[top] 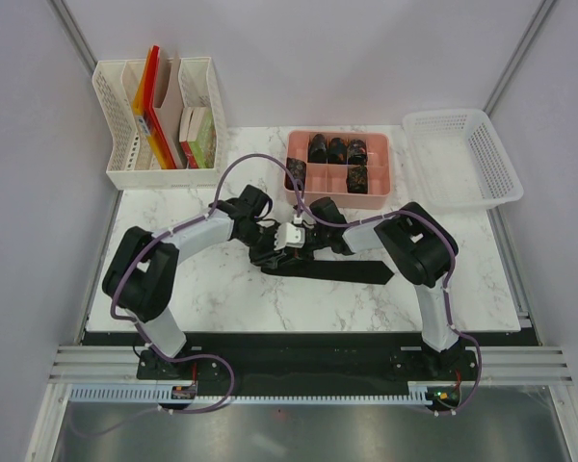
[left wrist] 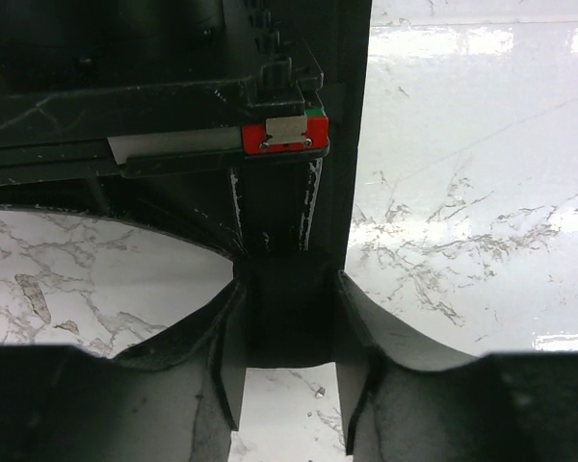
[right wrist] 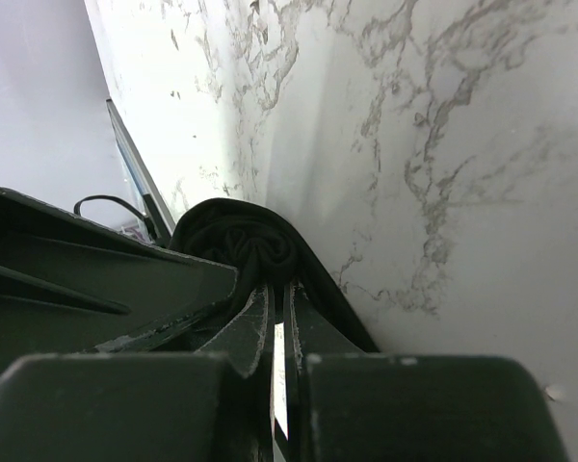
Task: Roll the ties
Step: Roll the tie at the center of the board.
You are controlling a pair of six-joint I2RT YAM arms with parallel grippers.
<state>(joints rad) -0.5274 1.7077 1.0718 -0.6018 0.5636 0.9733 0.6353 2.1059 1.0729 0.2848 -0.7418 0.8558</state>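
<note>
Tie (top: 352, 271) clamped by right gripper (right wrist: 277, 296)

on the marble table (top: 222, 298) the left gripper (top: 270, 253) and right gripper (top: 304, 246) meet at the left end of a long dark tie (top: 354, 271) lying flat. on the far side a pink tray (top: 339, 200) holds rolled ties (top: 337, 150). a white basket (top: 506, 171) sits far right.

The flat tie (top: 352, 270) was black on a white table (top: 270, 298) veined grey like marble. At twelve o'clock a pink tray (top: 299, 144) held blackish coils (top: 337, 149) flecked brown; at eleven, a white rack (top: 116, 125) showed orange folders (top: 149, 96).
</note>
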